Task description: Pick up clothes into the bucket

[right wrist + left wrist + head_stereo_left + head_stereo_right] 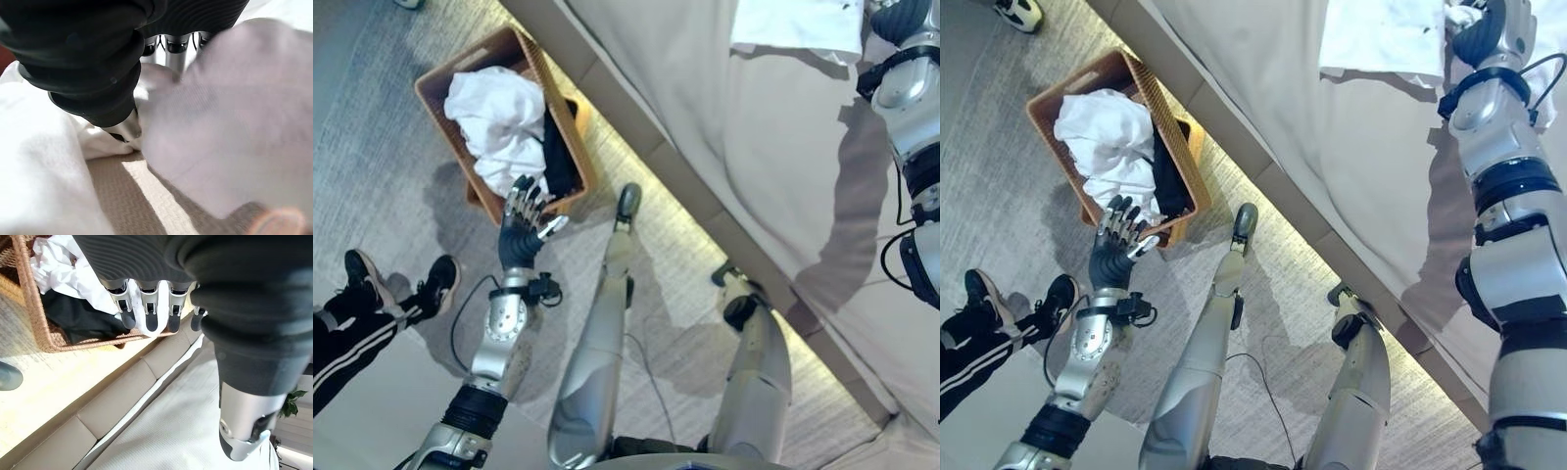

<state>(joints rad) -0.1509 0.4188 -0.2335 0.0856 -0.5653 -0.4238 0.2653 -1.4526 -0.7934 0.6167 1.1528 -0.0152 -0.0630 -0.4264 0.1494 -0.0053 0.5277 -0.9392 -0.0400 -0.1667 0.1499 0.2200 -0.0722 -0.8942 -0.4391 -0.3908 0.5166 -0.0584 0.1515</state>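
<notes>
A brown wicker basket (578, 147) stands on the floor beside the bed. Inside it lie bunched white clothes (494, 117) and a black garment (558, 152). My left hand (521, 235) hovers at the basket's near corner, open and holding nothing; the left wrist view has its straight fingers (149, 313) over the basket rim. Far up on the bed a white garment (1381, 39) lies flat. My right hand (1481, 34) is at that garment's right edge, with cloth (234, 122) bunched between thumb (122, 122) and fingers.
The beige bed (754, 176) fills the right side, and its padded base (636, 108) runs diagonally past the basket. A person's legs in black striped trousers and black shoes (362, 284) stand at the lower left. Another shoe (1018, 12) sits beyond the basket.
</notes>
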